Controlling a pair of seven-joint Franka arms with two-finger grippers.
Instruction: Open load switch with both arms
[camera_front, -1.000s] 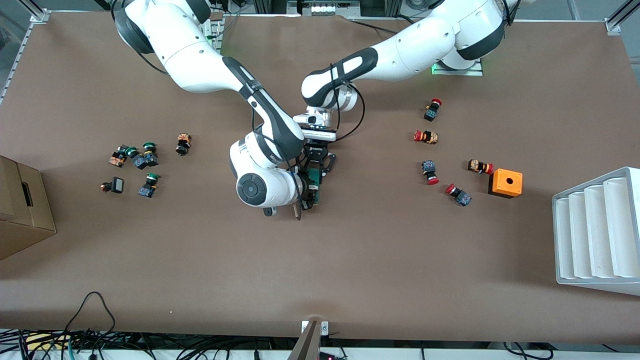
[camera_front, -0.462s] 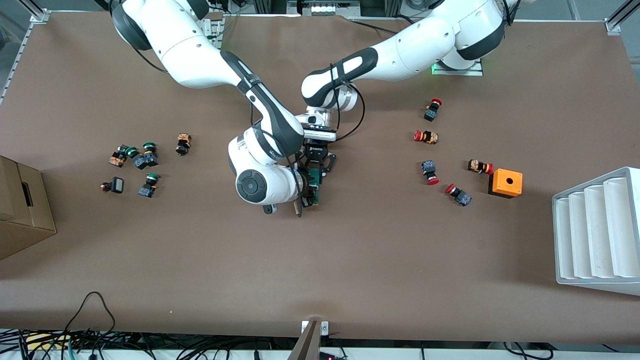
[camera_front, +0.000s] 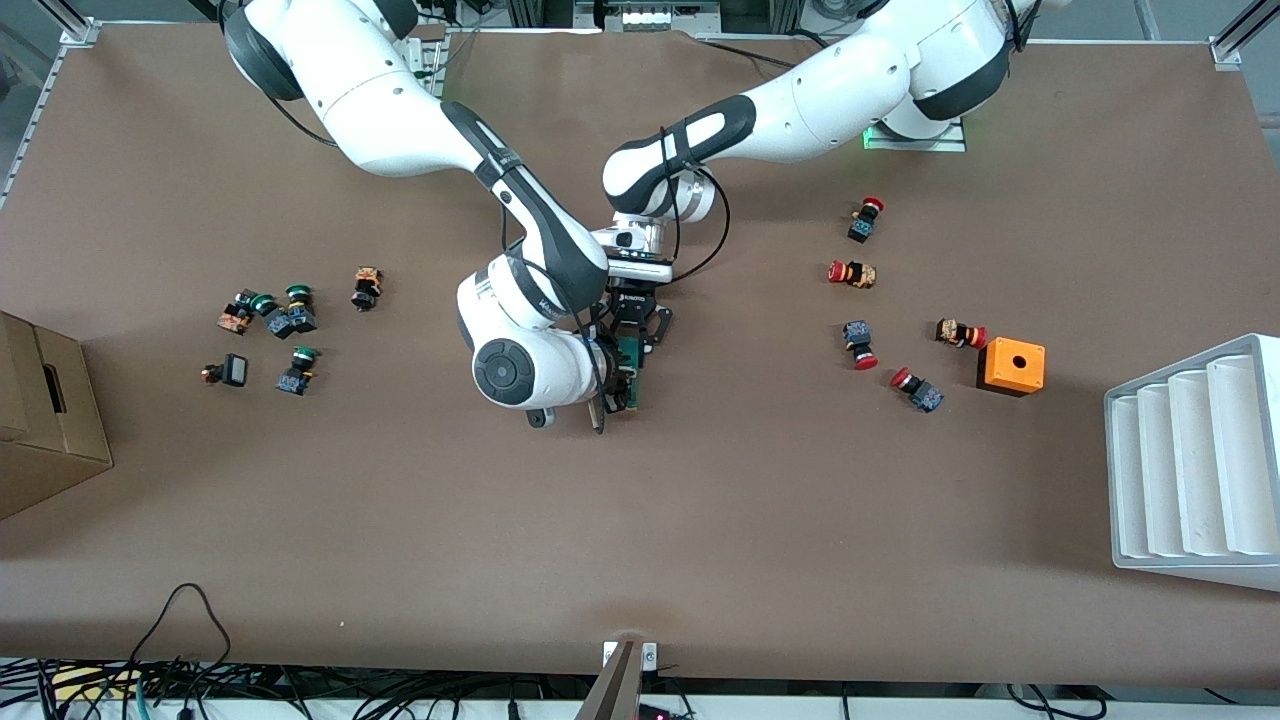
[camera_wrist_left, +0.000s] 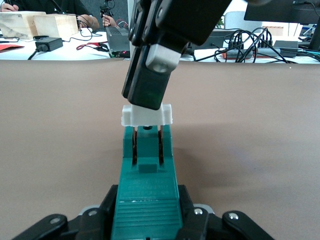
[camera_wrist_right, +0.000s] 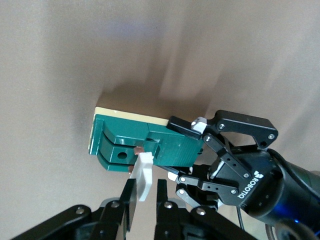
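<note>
The load switch, a narrow dark-green block, is held just above the middle of the table. My left gripper is shut on its body, with the fingers pressed on both sides. The white tab sticks out at the switch's free end. My right gripper has its fingers round that tab but is still part open. In the right wrist view the green body lies crosswise, with the left gripper clamped on one end.
Several green-capped push buttons lie toward the right arm's end. Several red-capped ones and an orange box with a hole lie toward the left arm's end. A white ribbed rack and a cardboard box stand at the table's ends.
The right arm's wrist has shifted slightly and its fingers have drawn in on the white tab. The left gripper and the switch have stayed in place.
</note>
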